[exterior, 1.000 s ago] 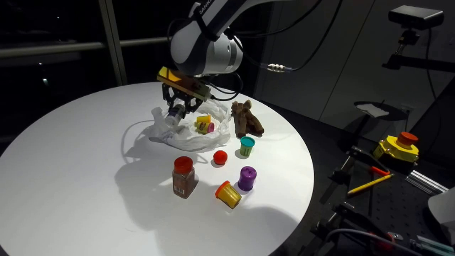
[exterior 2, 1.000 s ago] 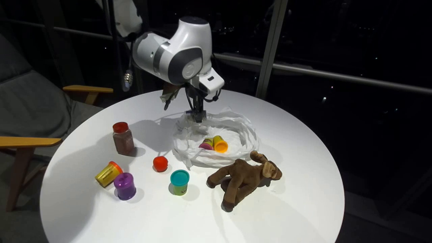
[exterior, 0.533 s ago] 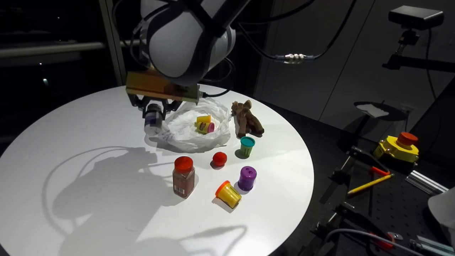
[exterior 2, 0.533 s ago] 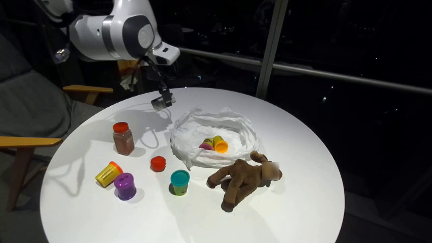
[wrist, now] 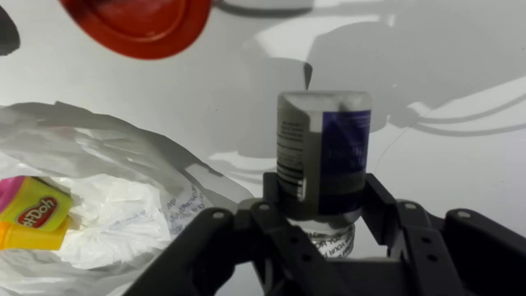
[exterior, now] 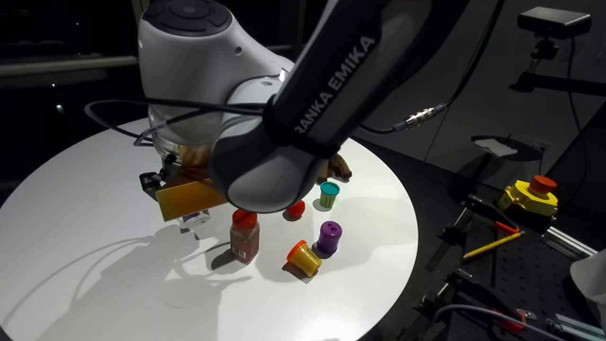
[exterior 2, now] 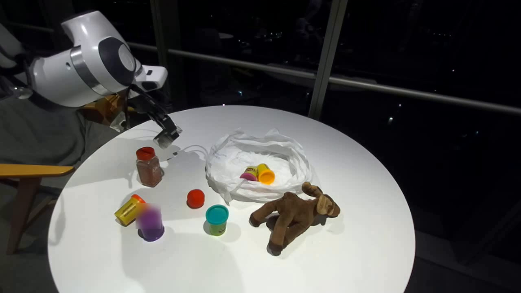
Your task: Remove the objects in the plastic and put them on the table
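Note:
My gripper (wrist: pixel 321 193) is shut on a small bottle (wrist: pixel 324 152) with a white and purple label, its base pointing away from me. In an exterior view this bottle hangs tilted over the white table (exterior 2: pixel 325 260), behind the red-capped brown bottle (exterior 2: pixel 149 169). The white plastic bag (exterior 2: pixel 222 179) lies spread with a yellow-orange cup (exterior 2: pixel 266 176) and a pink-lidded cup (exterior 2: pixel 249 174) inside. Outside it, on the table, are the brown teddy (exterior 2: pixel 291 211), red ball (exterior 2: pixel 195 198), teal-lidded cup (exterior 2: pixel 217 219), purple cup (exterior 2: pixel 151 228) and tipped yellow cup (exterior 2: pixel 128 211).
The red cap (wrist: pixel 148 24) comes close to the camera at the top of the wrist view. My arm (exterior: pixel 265 175) covers the bag in an exterior view. A chair (exterior 2: pixel 36 169) stands beyond the table's edge.
My gripper has lifted the labelled bottle out from over the bag and carried it across the table toward the red-capped bottle. The bag and the two cups in it have stayed put.

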Robot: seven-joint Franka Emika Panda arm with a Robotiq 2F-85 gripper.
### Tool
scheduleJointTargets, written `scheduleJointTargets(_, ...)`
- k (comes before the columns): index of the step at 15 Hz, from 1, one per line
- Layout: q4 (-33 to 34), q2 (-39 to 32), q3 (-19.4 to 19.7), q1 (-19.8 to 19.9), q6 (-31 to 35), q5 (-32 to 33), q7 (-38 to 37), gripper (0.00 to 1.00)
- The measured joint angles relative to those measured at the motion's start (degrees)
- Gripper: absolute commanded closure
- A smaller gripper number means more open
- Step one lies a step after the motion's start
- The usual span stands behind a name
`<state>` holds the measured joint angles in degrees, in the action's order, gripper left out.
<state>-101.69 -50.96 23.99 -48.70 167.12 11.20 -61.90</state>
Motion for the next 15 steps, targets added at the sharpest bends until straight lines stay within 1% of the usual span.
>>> scheduleJointTargets(3,-0.04,-2.67,6.42,-6.62,2.76,0.02,-1.98,0.74)
scheduleJointTargets(6,-0.3,-5.33,10.71,-11.2,4.13,-0.66,-3.36,0.74)
scheduleJointTargets(9,-0.84,-6.84,12.07,-13.47,4.55,-1.86,-3.44,0.74)
scheduleJointTargets(15,-0.46,-9.24,12.74,-14.42,5.03,-4.17,-3.37,0.74)
